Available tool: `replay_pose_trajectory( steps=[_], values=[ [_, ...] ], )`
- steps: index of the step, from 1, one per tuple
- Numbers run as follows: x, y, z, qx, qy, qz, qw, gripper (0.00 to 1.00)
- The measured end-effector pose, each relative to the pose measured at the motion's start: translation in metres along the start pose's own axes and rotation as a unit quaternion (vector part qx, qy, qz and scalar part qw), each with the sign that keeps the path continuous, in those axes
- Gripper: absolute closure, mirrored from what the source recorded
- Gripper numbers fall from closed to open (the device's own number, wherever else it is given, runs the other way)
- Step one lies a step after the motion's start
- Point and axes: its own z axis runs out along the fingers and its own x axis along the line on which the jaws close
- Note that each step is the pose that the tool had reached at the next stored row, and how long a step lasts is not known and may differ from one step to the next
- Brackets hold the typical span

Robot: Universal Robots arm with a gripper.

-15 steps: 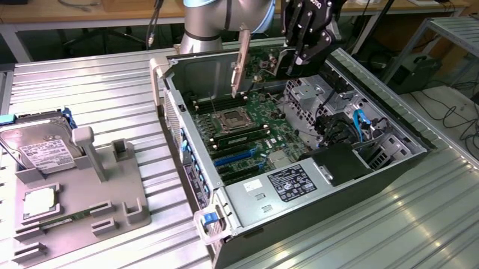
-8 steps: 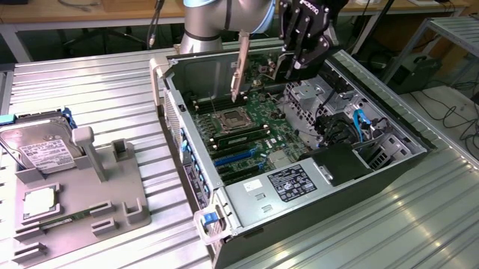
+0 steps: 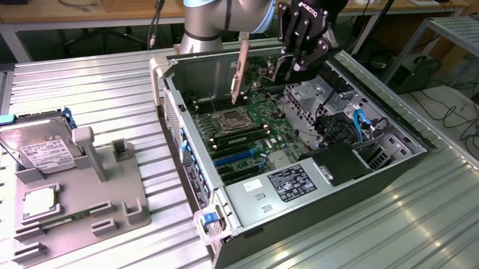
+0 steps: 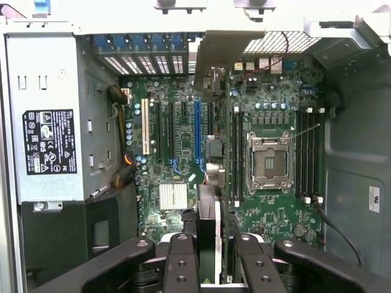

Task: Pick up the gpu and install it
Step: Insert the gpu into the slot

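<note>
My gripper (image 3: 289,72) is shut on the gpu (image 3: 240,70), a thin green and black card held above the open computer case (image 3: 176,120). In the exterior view the card's metal bracket hangs as an upright strip over the green motherboard (image 3: 254,131), clear of it. In the wrist view the gpu (image 4: 212,152) runs edge-on away from my gripper (image 4: 211,247), between the black fingers (image 4: 182,256). Its silvery metal edge lies towards the case's slot openings. The card lies alongside the long blue slot (image 4: 197,131) and the memory slots.
Inside the case are the processor socket (image 3: 233,119), the power supply (image 3: 288,185) with its black label, and blue cables (image 3: 360,124). On the exterior view's left a grey fixture (image 3: 120,196) carries a silver hard drive (image 3: 41,148) and a small square chip (image 3: 39,203).
</note>
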Motion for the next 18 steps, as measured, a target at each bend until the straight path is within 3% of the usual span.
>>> replay_pose_trajectory(
  steps=[18],
  values=[
    [0.0002, -0.0001, 0.009, -0.0001, 0.0001, -0.003, 1.0, 0.73]
  ],
)
